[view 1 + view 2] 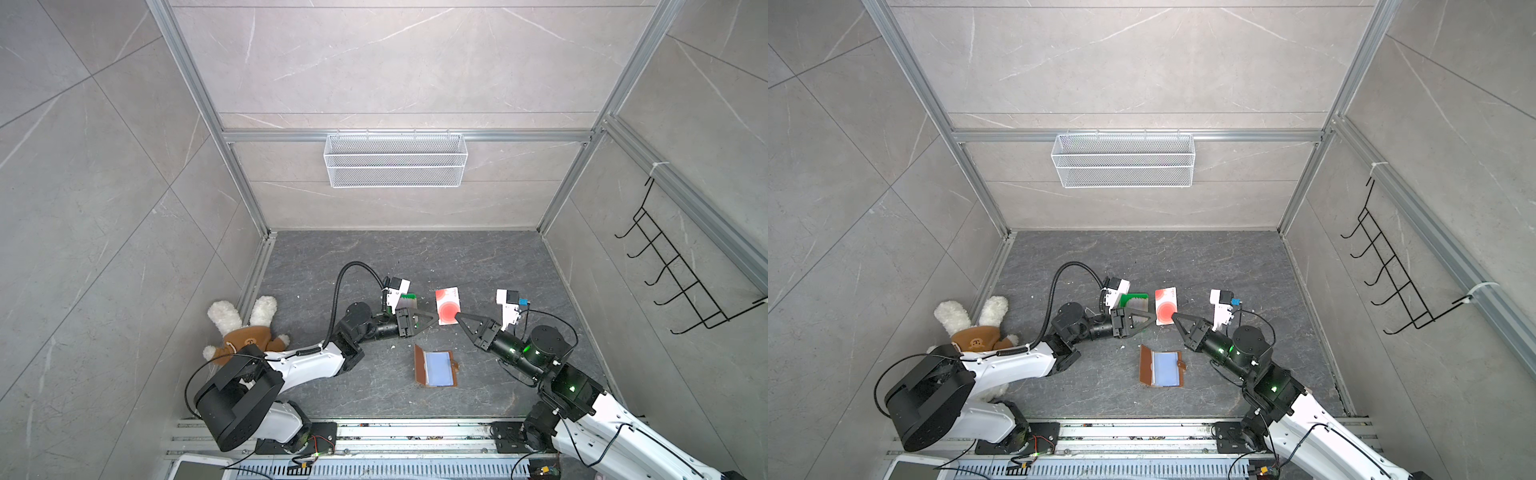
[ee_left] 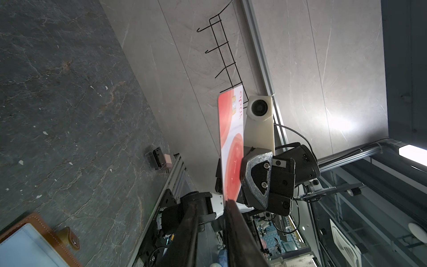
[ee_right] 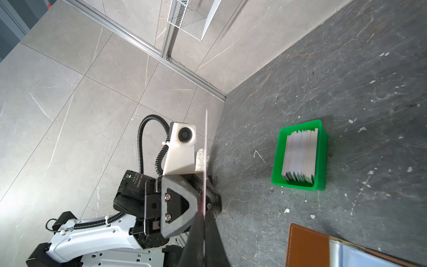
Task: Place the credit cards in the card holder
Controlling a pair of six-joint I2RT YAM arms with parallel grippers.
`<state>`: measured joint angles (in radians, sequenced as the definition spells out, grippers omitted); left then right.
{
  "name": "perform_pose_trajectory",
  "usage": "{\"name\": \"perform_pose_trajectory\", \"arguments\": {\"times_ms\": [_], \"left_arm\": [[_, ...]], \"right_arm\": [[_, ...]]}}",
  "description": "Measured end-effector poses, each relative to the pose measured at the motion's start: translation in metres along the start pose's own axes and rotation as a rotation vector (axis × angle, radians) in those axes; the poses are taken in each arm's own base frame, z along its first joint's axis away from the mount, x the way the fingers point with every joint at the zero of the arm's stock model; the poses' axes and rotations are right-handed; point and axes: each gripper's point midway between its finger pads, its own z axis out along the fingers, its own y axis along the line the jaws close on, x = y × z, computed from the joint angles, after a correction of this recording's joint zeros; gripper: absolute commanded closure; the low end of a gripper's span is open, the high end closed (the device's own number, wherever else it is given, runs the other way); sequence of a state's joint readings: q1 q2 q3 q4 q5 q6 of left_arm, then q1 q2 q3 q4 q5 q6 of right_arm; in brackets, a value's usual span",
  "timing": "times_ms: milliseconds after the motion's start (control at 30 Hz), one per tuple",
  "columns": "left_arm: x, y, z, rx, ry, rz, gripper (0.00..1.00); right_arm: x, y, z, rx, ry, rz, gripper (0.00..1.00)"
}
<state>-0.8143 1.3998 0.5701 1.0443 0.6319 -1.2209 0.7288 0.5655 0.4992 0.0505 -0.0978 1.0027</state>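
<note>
Card aloft! Credit card held clear of the table between the two arms, whitish face and red blot showing in both top views. Pinched near one corner by right gripper, jaws closed tight on it, razor-thin and edge-on from the right wrist. Left gripper right at the card's opposite edge, jaws a little apart with that edge between them, not clamping by the look of it.

Card holder lying open on the table nearer the robot's bases, clear bluish sleeves facing up, well apart from the card. Stack of credit cards standing on edge in green tray, just beyond the left gripper.

Now the handling: thin, light, stiff plastic, probably glossy and slick, likely to pivot or slide in a corner pinch. Best taken flat across both faces near one short end, leaving the far end free to lead into a sleeve. Soft sleeve mouth, likely to buckle, so worth going in shallow and square.
</note>
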Motion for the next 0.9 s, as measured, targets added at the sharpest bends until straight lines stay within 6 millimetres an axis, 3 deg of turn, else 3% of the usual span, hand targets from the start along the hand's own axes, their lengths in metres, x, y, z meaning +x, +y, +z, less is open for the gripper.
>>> {"name": "perform_pose_trajectory", "arguments": {"times_ms": [233, 633, 900], "left_arm": [[0.001, -0.004, 0.0, 0.013, 0.005, 0.007, 0.76], [-0.001, -0.014, 0.002, 0.04, 0.017, 0.015, 0.76], [-0.001, -0.013, 0.003, 0.035, 0.018, 0.012, 0.76]], "right_arm": [[0.0, -0.009, -0.008, 0.035, -0.014, 0.002, 1.0], [0.011, -0.009, 0.004, 0.018, 0.044, 0.004, 1.0], [0.007, -0.009, -0.003, 0.021, 0.016, 0.002, 1.0]]}}
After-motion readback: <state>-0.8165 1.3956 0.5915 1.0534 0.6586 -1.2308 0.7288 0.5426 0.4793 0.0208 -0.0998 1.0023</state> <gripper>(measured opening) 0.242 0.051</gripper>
